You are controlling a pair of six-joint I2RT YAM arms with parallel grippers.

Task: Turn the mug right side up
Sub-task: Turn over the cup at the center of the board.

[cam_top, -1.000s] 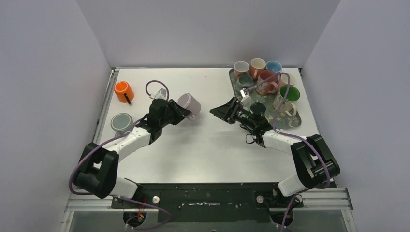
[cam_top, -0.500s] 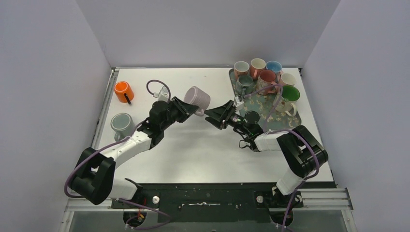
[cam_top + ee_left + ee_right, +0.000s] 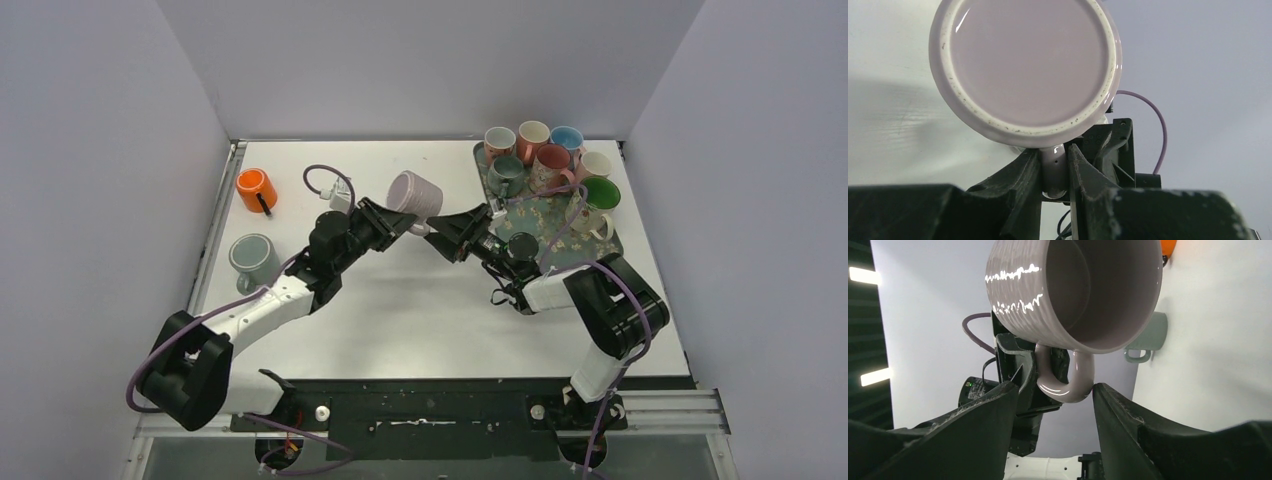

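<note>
The lilac ribbed mug (image 3: pixel 415 194) hangs in the air over the middle of the table, tilted on its side. My left gripper (image 3: pixel 404 222) is shut on its handle (image 3: pixel 1054 167), and the left wrist view looks straight at the mug's flat base (image 3: pixel 1025 65). In the right wrist view the mug's open mouth (image 3: pixel 1098 287) faces the camera. My right gripper (image 3: pixel 1055 390) is open, one finger on each side of the handle loop (image 3: pixel 1065 380). The right-hand fingertip (image 3: pixel 1098 389) sits right against the loop, and a gap remains on the other side.
An orange mug (image 3: pixel 256 189) and a grey-green mug (image 3: pixel 250 255) stand at the table's left side. A patterned tray (image 3: pixel 597 250) at the back right holds several mugs, close behind my right arm. Grey walls enclose the table on three sides.
My left arm has carried the mug up and to the right. My right gripper has moved left to meet it, and its fingers now flank the handle.
</note>
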